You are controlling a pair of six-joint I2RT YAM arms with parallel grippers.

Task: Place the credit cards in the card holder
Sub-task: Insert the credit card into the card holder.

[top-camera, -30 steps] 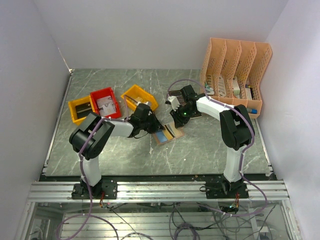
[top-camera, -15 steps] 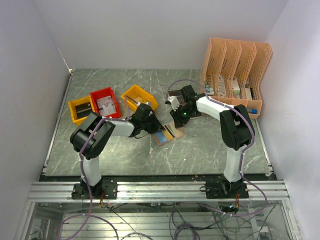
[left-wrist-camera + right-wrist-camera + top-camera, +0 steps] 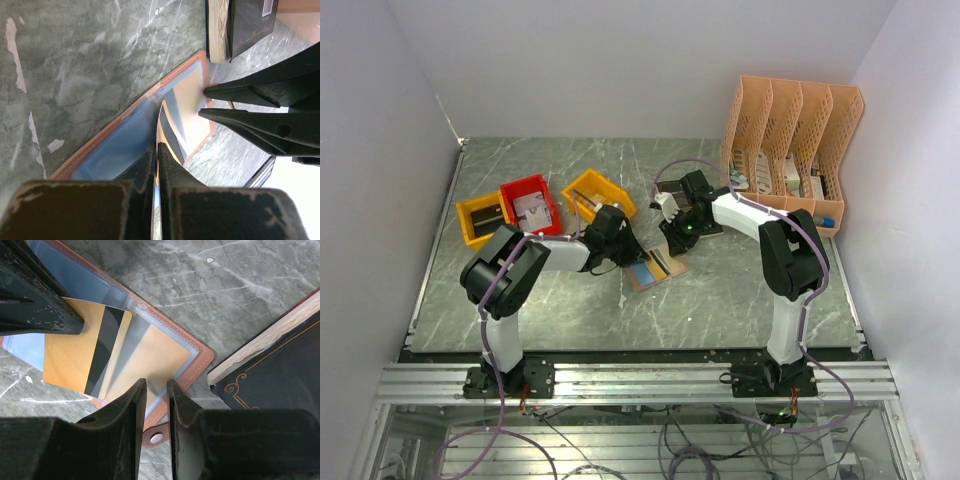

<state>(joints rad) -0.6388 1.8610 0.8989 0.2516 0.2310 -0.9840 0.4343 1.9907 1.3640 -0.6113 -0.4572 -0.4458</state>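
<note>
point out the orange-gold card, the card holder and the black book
orange-gold card (image 3: 70, 355), right wrist view, gold face beside its black stripe
card holder (image 3: 202, 356), right wrist view, stitched corner rim
black book (image 3: 280, 390), right wrist view, cover

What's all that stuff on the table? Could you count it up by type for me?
Plastic bins: 3 (yellow bin, red bin, second yellow bin)
File rack: 1
Black book: 1
Card holder: 1
Cards I can make out: 2 (orange-gold card, light blue card)
Total: 8
</note>
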